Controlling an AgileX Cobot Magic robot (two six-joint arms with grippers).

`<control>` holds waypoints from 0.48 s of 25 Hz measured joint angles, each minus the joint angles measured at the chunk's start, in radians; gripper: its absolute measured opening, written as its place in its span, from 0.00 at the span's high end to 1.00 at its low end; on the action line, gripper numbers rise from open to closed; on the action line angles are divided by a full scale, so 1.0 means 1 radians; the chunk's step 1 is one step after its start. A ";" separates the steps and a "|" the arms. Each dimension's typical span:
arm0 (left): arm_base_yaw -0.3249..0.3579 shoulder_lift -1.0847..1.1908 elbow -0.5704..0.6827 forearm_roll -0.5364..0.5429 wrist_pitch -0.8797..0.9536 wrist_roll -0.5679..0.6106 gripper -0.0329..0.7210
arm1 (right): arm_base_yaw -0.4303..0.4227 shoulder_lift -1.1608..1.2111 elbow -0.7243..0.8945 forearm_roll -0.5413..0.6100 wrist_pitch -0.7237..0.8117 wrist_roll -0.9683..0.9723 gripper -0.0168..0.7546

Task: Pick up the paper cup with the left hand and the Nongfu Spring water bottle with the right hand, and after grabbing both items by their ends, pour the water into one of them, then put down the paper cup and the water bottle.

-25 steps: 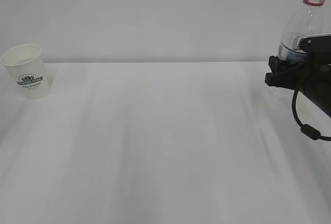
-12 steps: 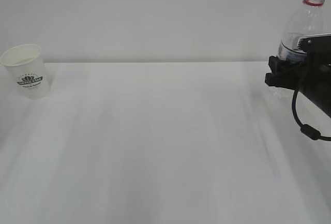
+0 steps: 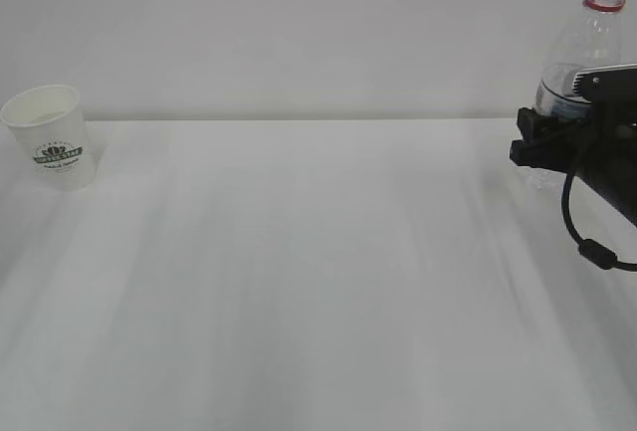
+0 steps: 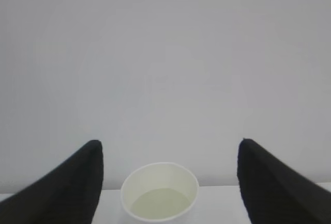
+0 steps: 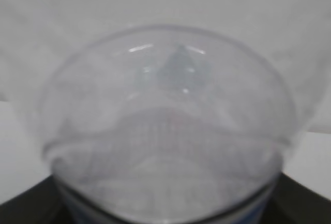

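Paper cup sits unmoved on the desk, freed; left end effector gapes, right end effector seemingly grips the Nongfu Spring water bottle.

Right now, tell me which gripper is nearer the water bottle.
Right. The right gripper is closed around the water bottle; the left gripper sits far across the table, open, facing the paper cup.

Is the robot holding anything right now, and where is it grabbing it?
The right tool grips the water bottle around its middle. The left tool is open; the paper cup stands free.
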 joint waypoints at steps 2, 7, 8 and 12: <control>0.000 0.000 0.000 0.000 0.003 0.000 0.18 | 0.000 0.000 0.000 0.000 0.000 0.000 0.35; 0.000 0.000 0.000 0.009 0.008 0.000 0.18 | 0.000 0.000 0.000 0.002 0.000 0.000 0.35; 0.000 0.000 0.000 0.016 0.008 0.000 0.18 | 0.000 0.000 0.000 0.002 0.000 0.000 0.35; 0.000 0.000 0.000 0.044 0.008 0.000 0.18 | 0.000 0.004 -0.002 0.002 -0.002 0.000 0.35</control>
